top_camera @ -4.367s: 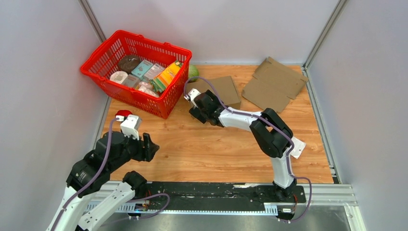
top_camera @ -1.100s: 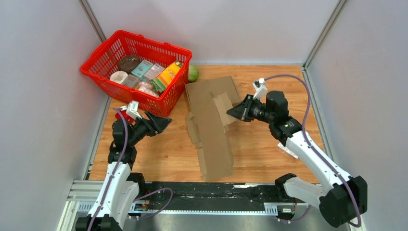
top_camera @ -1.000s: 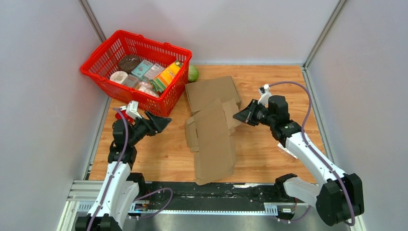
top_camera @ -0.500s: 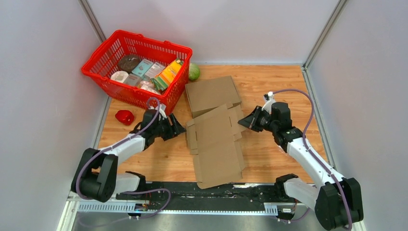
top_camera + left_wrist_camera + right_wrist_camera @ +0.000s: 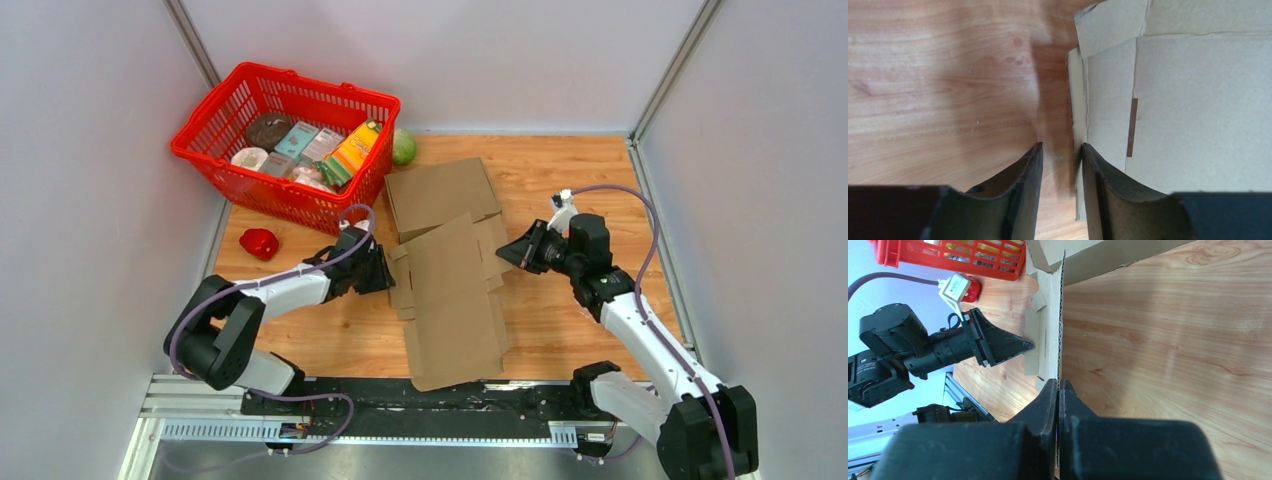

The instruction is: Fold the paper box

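The paper box (image 5: 452, 300) is a flat brown cardboard blank in the middle of the wooden table, its right side lifted a little. My right gripper (image 5: 507, 255) is shut on its right edge. In the right wrist view the cardboard (image 5: 1052, 305) runs edge-on out of the closed right gripper (image 5: 1058, 382). My left gripper (image 5: 386, 274) sits low at the blank's left flap. In the left wrist view the left gripper (image 5: 1062, 145) is open with a narrow gap, and the flap's edge (image 5: 1079, 105) lies in that gap against the right finger (image 5: 1095, 170).
A second folded cardboard piece (image 5: 440, 190) lies just behind the blank. A red basket (image 5: 210, 120) of groceries stands at the back left, with a green ball (image 5: 403, 147) beside it. A small red object (image 5: 259, 243) lies at the left. Grey walls enclose the table.
My left arm has swung right from beside the basket to the blank's left flap, and its jaws have narrowed. The right gripper has shut on the blank's right edge and risen.
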Controlling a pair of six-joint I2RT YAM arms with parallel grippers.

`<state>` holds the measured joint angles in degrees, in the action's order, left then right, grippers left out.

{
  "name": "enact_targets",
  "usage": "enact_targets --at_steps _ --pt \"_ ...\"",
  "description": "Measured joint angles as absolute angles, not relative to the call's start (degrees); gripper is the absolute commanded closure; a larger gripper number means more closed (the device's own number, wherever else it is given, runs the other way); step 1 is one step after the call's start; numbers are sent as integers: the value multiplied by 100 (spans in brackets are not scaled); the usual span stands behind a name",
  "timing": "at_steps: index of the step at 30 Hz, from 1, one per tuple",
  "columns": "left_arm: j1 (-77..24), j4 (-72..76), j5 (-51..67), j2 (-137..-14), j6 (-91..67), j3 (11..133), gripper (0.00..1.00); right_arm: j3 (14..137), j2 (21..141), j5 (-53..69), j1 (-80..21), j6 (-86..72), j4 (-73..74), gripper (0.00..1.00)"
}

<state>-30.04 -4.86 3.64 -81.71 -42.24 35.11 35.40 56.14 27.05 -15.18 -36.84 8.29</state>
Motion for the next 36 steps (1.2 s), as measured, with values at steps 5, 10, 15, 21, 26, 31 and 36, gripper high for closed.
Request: enact_targets --at_steps 5,10,15,21,26,31,36 --pt "-3118 -180 270 -8433 -4230 3610 84 3378 5430 2714 -1518 -3730 766 98" --pt "-3199 -47 242 -8414 -4185 3575 100 3310 5448 2506 -1520 -3640 1251 42" --pt "-3269 -475 152 -6665 -3590 3183 100 4329 5671 1533 -1566 -3072 2790 15" --pt "-3286 -893 534 -4853 -2600 3264 100 6622 6635 2147 -1922 -2021 2930 3" --pt "-3286 -1507 858 -4495 -1876 3599 100 7321 7741 3994 -2246 -1076 2056 1" --pt "-3286 -1865 1026 -4206 -1516 3887 100 7703 8989 5179 -2311 10 2368 6" --pt "-3286 -1925 1251 -4101 -1385 3887 100 8305 10042 5955 -2460 982 3203 12"
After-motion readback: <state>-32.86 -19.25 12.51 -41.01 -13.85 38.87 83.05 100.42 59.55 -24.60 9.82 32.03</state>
